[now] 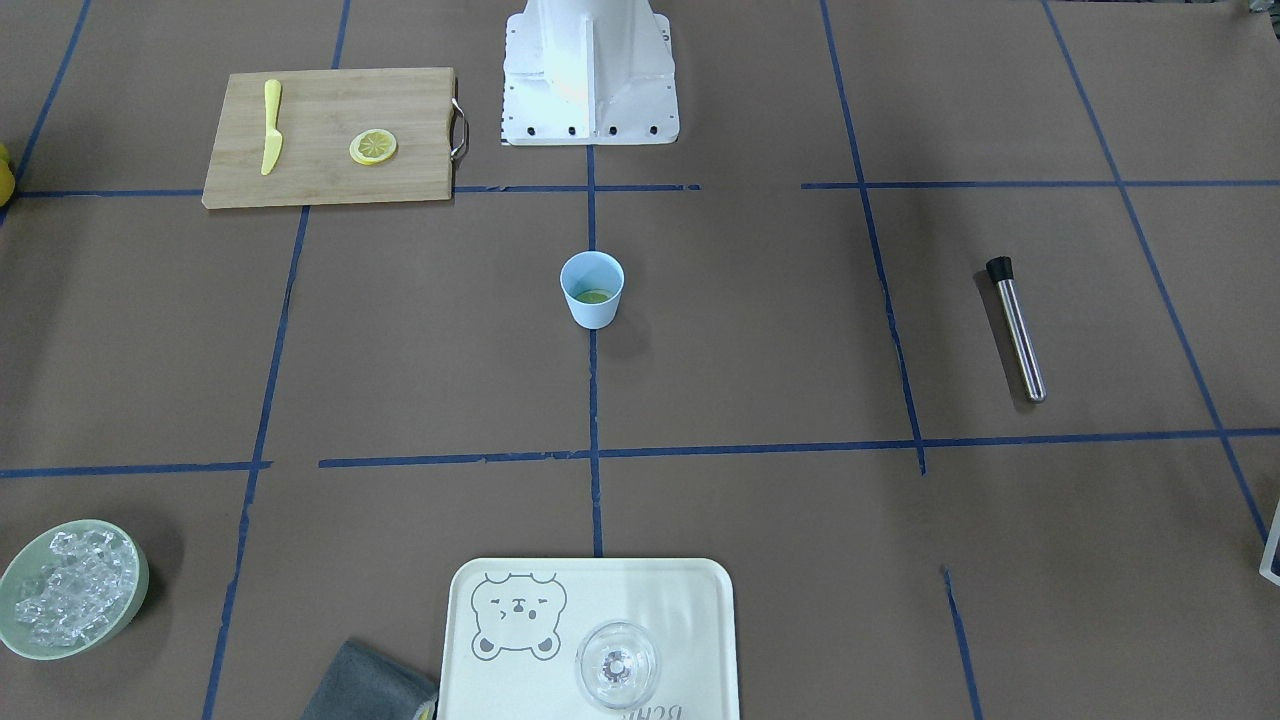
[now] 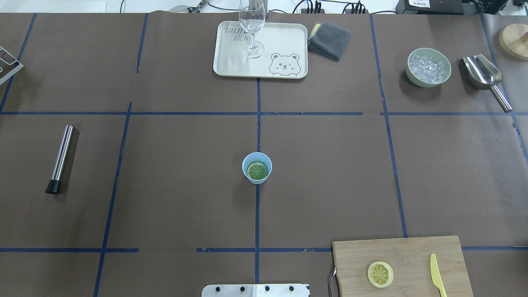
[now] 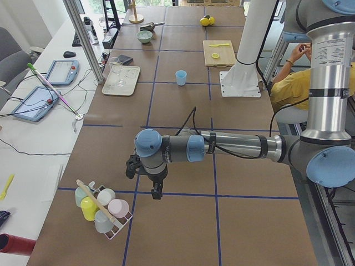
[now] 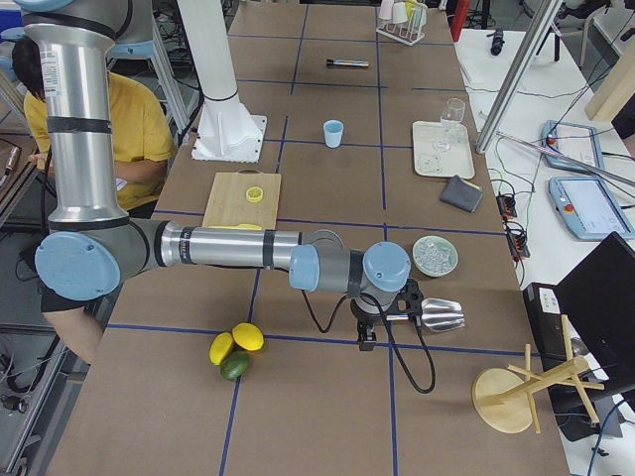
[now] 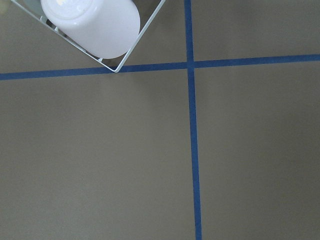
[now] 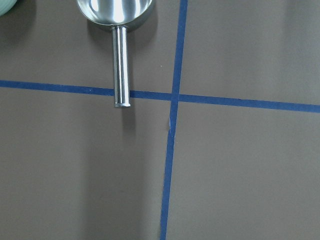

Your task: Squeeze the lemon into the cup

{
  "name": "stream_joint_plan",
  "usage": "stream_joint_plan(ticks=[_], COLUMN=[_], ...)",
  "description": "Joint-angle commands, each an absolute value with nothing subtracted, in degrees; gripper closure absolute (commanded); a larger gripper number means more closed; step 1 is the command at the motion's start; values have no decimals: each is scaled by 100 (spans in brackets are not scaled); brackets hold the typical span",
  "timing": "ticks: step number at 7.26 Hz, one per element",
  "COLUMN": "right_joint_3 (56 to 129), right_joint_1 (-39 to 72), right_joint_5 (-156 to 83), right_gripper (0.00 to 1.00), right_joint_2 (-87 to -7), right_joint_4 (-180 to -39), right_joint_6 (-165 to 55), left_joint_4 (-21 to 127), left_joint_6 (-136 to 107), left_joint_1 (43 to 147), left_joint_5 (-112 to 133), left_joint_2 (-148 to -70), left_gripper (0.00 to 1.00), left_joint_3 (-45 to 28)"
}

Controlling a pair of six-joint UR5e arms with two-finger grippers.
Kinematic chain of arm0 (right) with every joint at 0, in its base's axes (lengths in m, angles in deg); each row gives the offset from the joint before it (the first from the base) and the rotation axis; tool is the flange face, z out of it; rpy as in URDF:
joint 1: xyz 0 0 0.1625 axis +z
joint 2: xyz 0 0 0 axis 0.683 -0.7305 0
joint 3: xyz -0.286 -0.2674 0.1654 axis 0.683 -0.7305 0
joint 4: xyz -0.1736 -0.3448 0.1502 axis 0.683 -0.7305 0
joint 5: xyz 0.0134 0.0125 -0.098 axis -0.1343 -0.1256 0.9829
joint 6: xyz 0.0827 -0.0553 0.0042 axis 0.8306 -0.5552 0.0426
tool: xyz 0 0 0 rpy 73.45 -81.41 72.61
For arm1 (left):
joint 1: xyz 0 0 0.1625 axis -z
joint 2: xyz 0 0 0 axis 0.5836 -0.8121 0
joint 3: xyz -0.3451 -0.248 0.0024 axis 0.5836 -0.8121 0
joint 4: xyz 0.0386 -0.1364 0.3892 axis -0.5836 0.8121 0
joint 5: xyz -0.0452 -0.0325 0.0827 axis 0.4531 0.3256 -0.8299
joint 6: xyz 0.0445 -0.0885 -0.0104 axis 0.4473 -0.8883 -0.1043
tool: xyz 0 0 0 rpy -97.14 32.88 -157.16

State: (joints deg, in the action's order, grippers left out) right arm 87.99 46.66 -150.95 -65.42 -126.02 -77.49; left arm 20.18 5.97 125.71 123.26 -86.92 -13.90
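The table is covered in matt brown paper with blue tape lines. The small light-blue tapered cup looks like smooth matt plastic. The rectangular cutting board is pale grained wood. The scoop and slim cylinder are shiny polished metal.

1. The left arm and right arm are silver tubes between dark grey joints capped in light blue
2. A black cable loops off each forearm
3. The left gripper and right gripper are black
4. The pedestal is white, with dark bolt holes in its foot
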Motion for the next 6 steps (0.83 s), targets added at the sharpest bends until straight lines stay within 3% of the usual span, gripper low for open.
stream_joint_plan(ticks=[1, 6], right_joint_3=[8830, 8813], right_joint_1=[4666, 4666], right_joint_5=[-15102, -15093], right_gripper=[0, 0], right_joint_2=[-6543, -6543], right_joint_4=[-12602, -12558], right_joint_6=[-7742, -7733], left_joint_4=[2024, 2042], left_joint_6=[598, 590], left_joint_1=[12570, 12570], left_joint_5=[12326, 12326], left_joint_2=[-8696, -8696], left_gripper=[0, 0], left_joint_3=[-1399, -1407])
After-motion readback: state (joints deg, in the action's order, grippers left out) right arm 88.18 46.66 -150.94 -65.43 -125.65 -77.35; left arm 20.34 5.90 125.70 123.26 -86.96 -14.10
